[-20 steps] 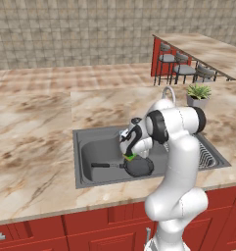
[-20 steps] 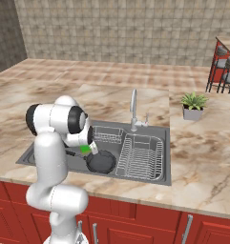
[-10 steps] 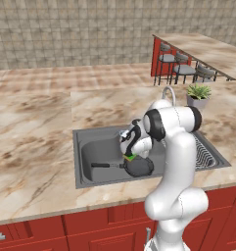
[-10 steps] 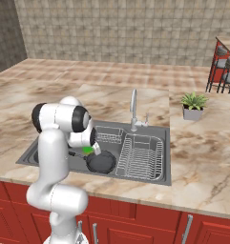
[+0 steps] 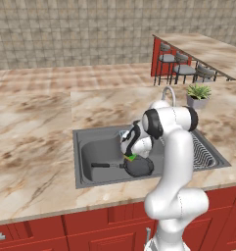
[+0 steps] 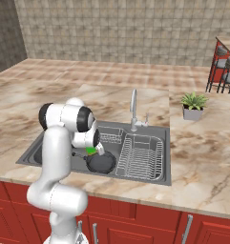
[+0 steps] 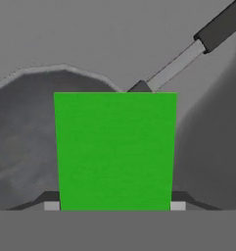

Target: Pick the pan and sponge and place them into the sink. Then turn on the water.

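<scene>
Marbled tan worktop [image 5: 36,122] runs under a tiled wall, with red cabinet fronts below and a potted plant [image 6: 193,105] standing near the silver faucet [image 6: 133,108]. Set into it is the dark grey sink [image 5: 90,147], its ribbed rack [image 6: 142,155] on the side next to the plant.

Inside the basin lies the black pan [image 5: 138,167], flat on the sink floor, its long handle [image 5: 107,165] pointing away from the rack. In the hand view the pan's grey inside [image 7: 21,132] curves behind the sponge and the handle runs off toward the upper right corner.

The tool [image 5: 131,156] hangs low in the basin, right over the far edge of the pan. Between its fingers sits the bright green sponge [image 7: 115,149], with a finger tip [image 7: 51,203] showing at each lower corner of the block; the jaws stand fairly wide, closed on the sponge's sides. From the right base view the sponge [image 6: 91,151] shows as a small green spot just under the white hand and just above the pan's rim; whether it touches the pan cannot be told.

Against the pictures of a second ago, little differs: the arm keeps its bent pose over the sink, the green block has moved a little to the right, and the pan has not shifted. No stream shows at the faucet.
</scene>
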